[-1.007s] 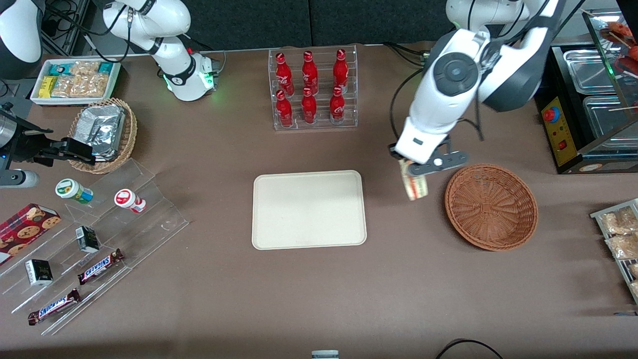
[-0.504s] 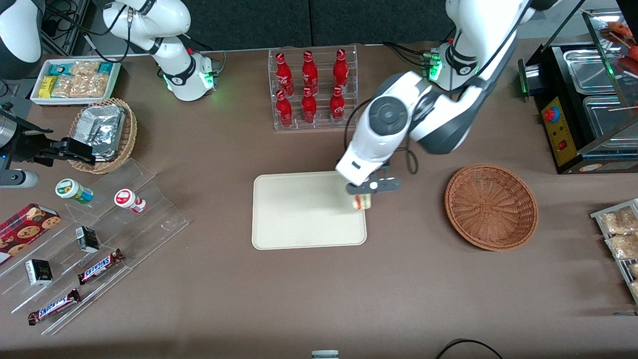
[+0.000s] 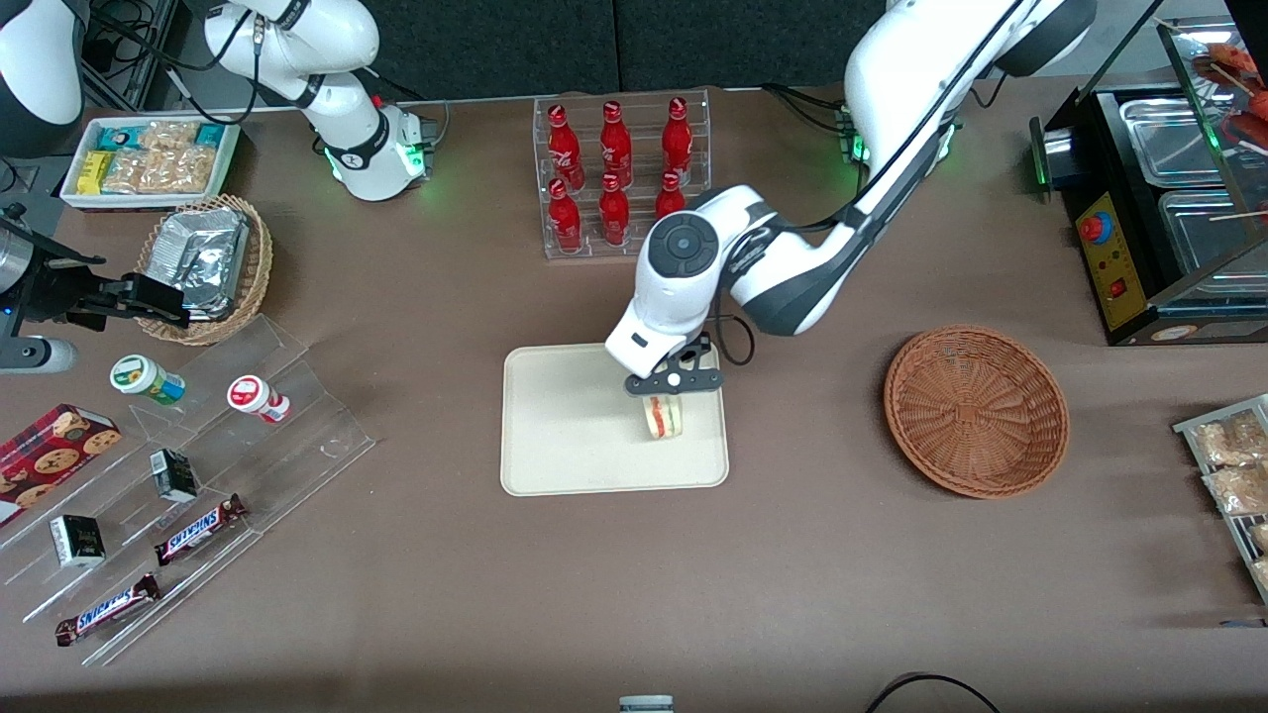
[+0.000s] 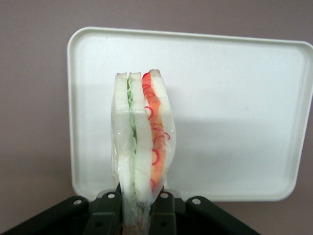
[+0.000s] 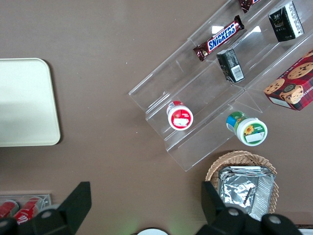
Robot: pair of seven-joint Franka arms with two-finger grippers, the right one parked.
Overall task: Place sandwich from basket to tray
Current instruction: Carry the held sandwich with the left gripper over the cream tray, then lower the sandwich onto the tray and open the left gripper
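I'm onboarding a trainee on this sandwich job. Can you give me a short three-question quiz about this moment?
1. True or false: the sandwich lies in the basket.
2. What is the tool over? A) the basket B) the tray C) the bottle rack
3. Fill in: the tool is shut on the ____.

Key: 1 false, the tool holds it above the tray and the basket holds nothing; 2 B; 3 sandwich.
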